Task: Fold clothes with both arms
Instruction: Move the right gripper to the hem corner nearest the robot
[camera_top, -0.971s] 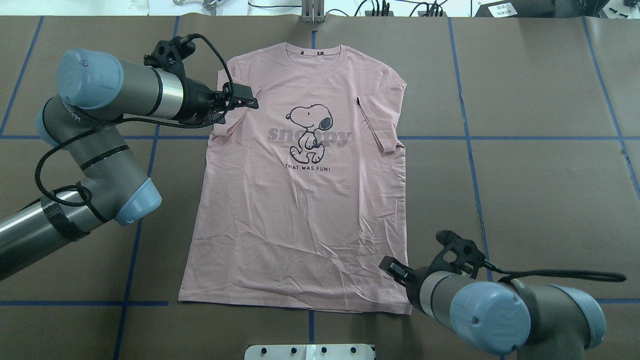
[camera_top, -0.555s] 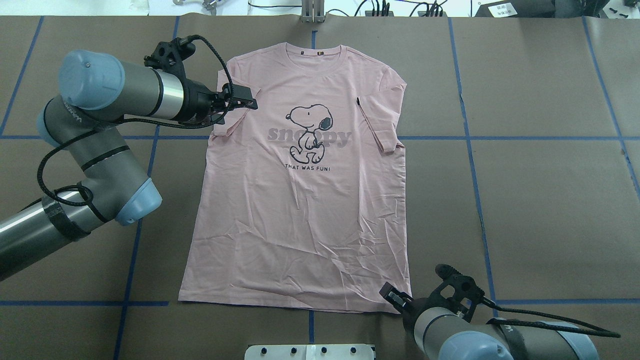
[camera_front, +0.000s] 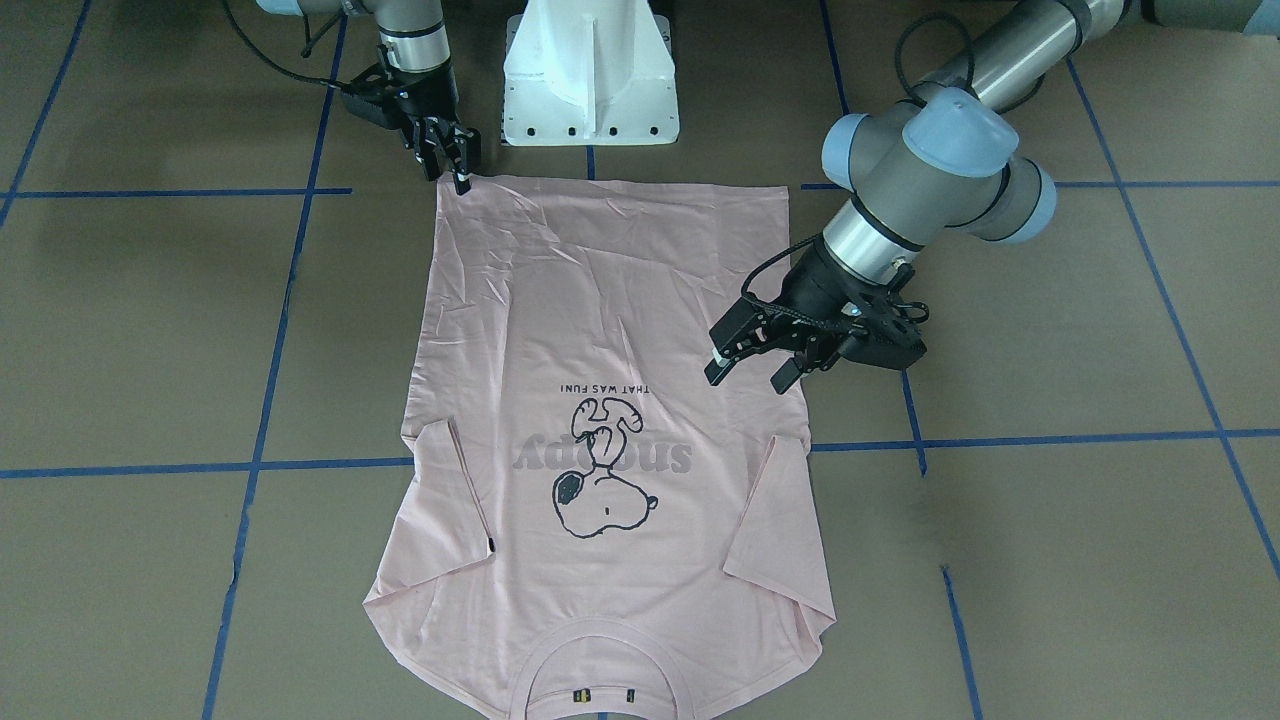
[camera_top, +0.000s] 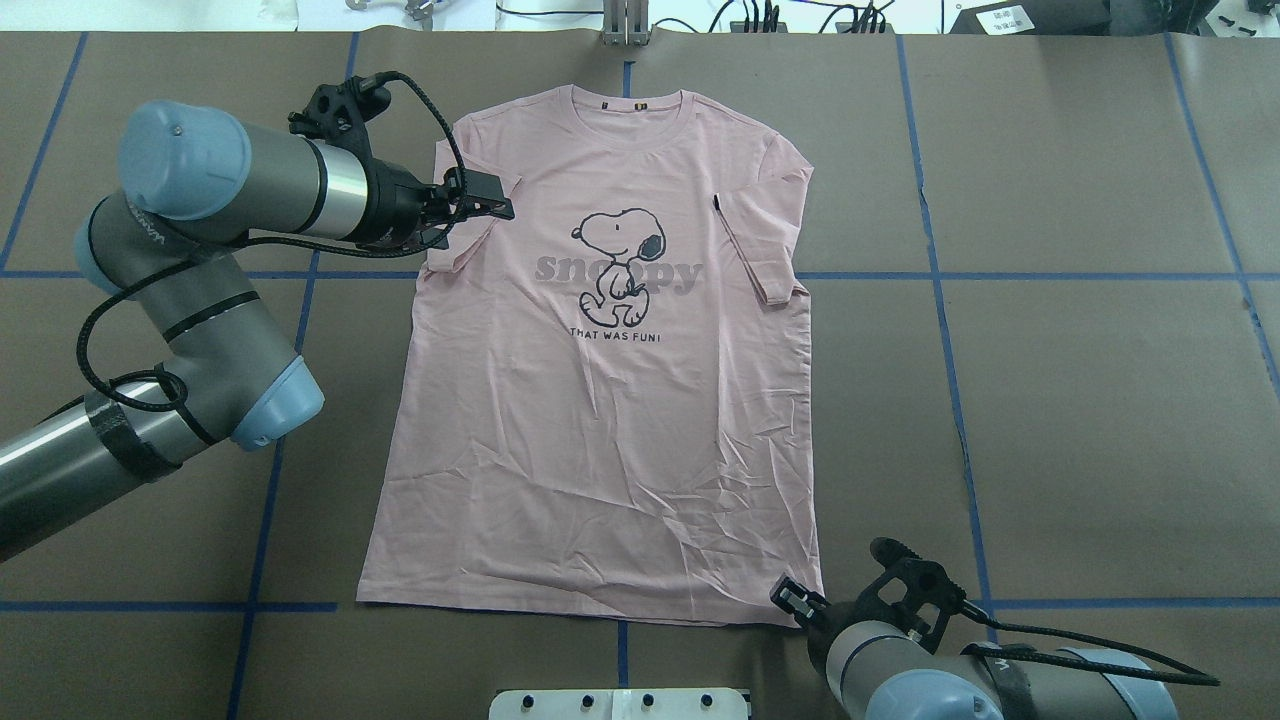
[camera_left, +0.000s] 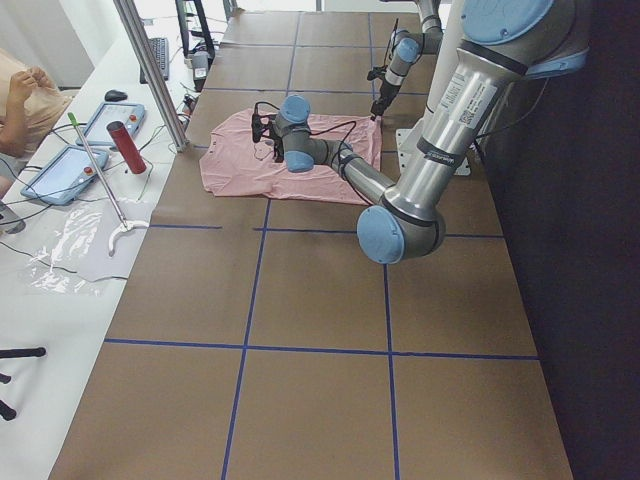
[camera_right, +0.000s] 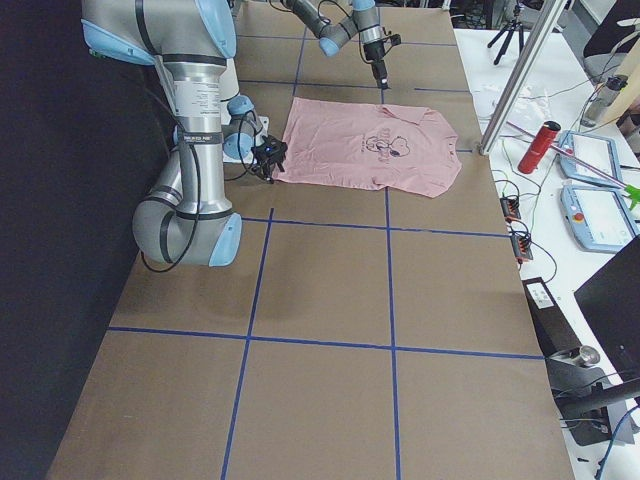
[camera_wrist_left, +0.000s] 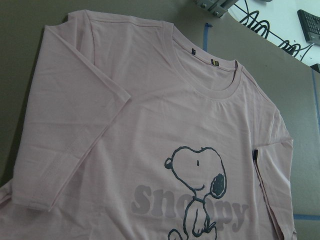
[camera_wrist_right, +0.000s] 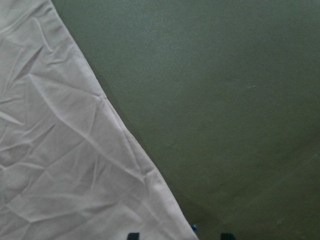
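Note:
The pale pink T-shirt lies flat and face up on the brown table, collar at the far side, both sleeves folded in, dog print in the middle. My left gripper hovers open over the shirt's left sleeve; from across the table the left gripper shows its fingers spread. My right gripper sits low at the near right hem corner, open. In the right wrist view the hem corner lies between the two fingertips of the right gripper. The left wrist view shows mostly the shirt.
The white pedestal stands just behind the hem. Blue tape lines grid the table. A side bench along the far edge holds tablets, cables and a red bottle, with a metal post and a person's arm nearby.
My right gripper has drawn back toward the robot and dropped to the shirt's near right hem corner. The left arm has barely moved. The shirt lies as before.

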